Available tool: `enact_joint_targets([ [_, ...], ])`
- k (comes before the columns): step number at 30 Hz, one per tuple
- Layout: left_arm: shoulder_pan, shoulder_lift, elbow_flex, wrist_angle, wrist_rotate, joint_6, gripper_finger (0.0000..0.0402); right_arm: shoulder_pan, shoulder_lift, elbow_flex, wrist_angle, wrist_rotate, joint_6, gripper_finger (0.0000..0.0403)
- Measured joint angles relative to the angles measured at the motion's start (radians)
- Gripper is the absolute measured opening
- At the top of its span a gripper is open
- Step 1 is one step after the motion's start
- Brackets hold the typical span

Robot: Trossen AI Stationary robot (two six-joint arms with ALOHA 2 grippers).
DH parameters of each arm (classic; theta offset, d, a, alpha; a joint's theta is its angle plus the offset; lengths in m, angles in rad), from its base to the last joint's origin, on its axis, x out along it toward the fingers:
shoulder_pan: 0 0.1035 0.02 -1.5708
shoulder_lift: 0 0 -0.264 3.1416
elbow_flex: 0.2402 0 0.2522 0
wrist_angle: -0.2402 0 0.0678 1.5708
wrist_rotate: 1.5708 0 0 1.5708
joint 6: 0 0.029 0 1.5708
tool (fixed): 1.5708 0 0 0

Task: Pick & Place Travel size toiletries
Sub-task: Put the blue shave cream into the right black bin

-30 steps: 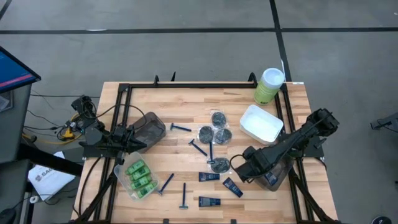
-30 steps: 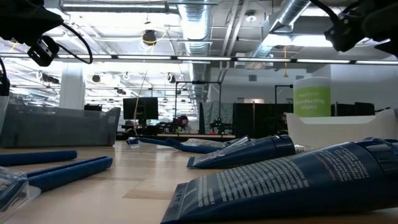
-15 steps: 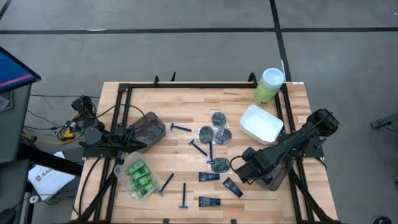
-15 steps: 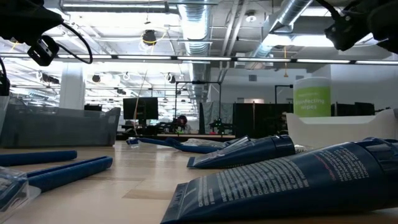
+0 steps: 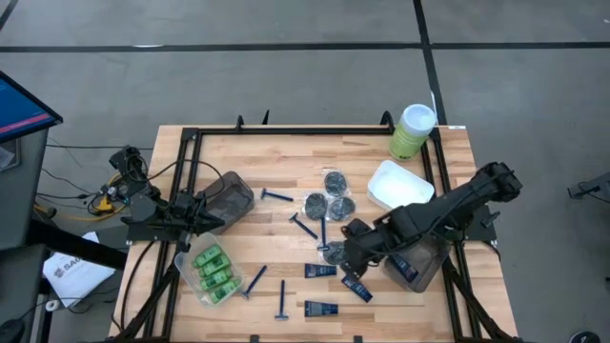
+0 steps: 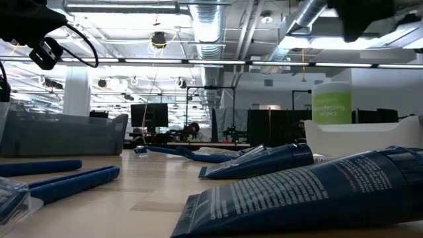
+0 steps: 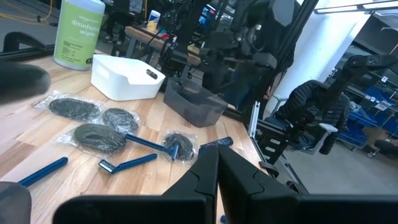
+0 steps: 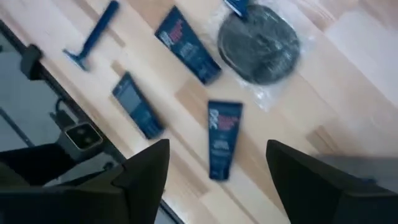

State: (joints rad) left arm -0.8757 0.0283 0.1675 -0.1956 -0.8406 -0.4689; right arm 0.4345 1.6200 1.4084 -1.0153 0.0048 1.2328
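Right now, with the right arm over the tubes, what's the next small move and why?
Probably lower the right gripper straight onto the dark-blue tube and close. Its fingers stand apart and empty, and the right wrist view shows that tube lying free on the wood between them, apart from the bagged tin. The left gripper waits shut by the smoky tub.

Right pincer (image 8: 214, 171) open, facing down mid-table, left pincer (image 7: 217, 180) closed, parked at left edge
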Motion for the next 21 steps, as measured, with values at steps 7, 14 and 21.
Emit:
enact_joint_targets([
  [7, 0.0, 0.005, 0.001, 0.007, 0.0, 0.0, 0.0002, -0.012, 0.092, -0.005, -0.007, -0.02, -0.045, 0.026],
  [14, 0.0, 0.024, 0.001, 0.021, 0.021, 0.0, 0.0002, -0.01, 0.21, -0.004, 0.088, -0.113, -0.125, 0.0261],
  [21, 0.0, 0.05, 0.001, 0.034, 0.031, 0.0, 0.0002, -0.01, 0.279, -0.003, 0.124, -0.165, -0.156, 0.0261],
])
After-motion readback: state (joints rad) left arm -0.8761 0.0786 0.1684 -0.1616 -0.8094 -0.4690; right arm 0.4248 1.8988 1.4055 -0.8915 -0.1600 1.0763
